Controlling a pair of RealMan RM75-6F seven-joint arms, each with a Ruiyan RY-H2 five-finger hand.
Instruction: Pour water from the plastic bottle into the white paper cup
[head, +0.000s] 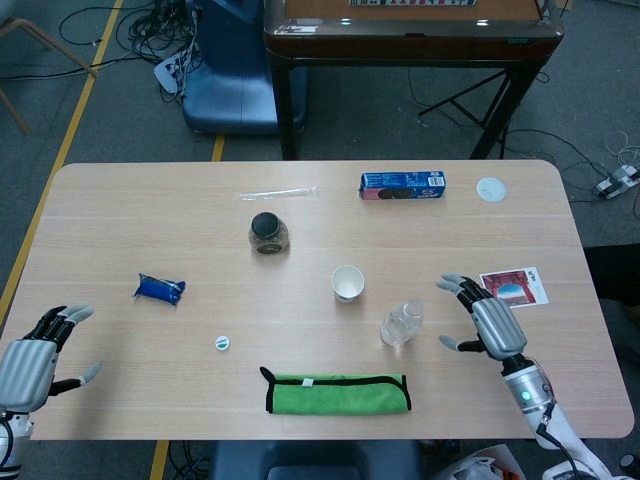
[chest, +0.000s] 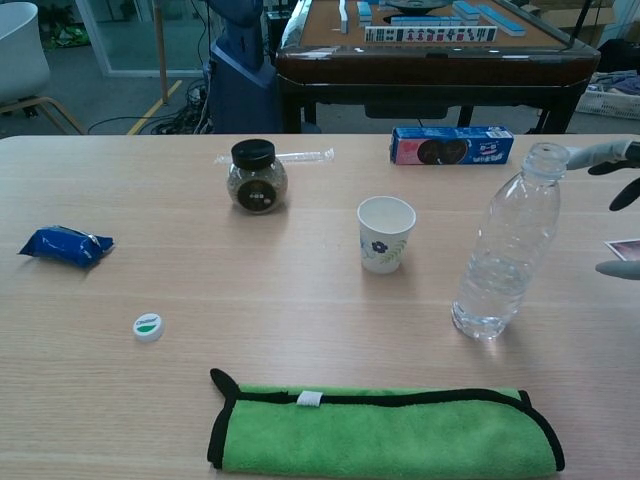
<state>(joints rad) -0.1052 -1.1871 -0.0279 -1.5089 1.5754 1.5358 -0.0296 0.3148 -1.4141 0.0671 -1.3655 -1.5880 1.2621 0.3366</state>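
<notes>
The plastic bottle stands upright and uncapped on the wooden surface, about a quarter full of water, and it serves here as the landmark. The white paper cup stands upright just beyond the bottle and to its left, near but not touching; the chest view shows a small printed flower pattern on its side. The right hand hovers to the right of the bottle, near it but apart from it, released with its fingers spread toward the bottle and holding nothing; in the chest view only the fingertips reach in from the right edge at the height of the bottle's neck. The left hand hovers far to the left of the bottle at the surface's near left corner, also released and holding nothing, fingers apart. In front of the bottle lies a folded green cloth with black edging. A small white cap sits well to the bottle's left, and a blue wrapped packet farther left. A dark-lidded jar stands beyond and left of the cup. A blue cookie box lies far beyond the bottle, and a picture card lies to its right, past the right hand.
</notes>
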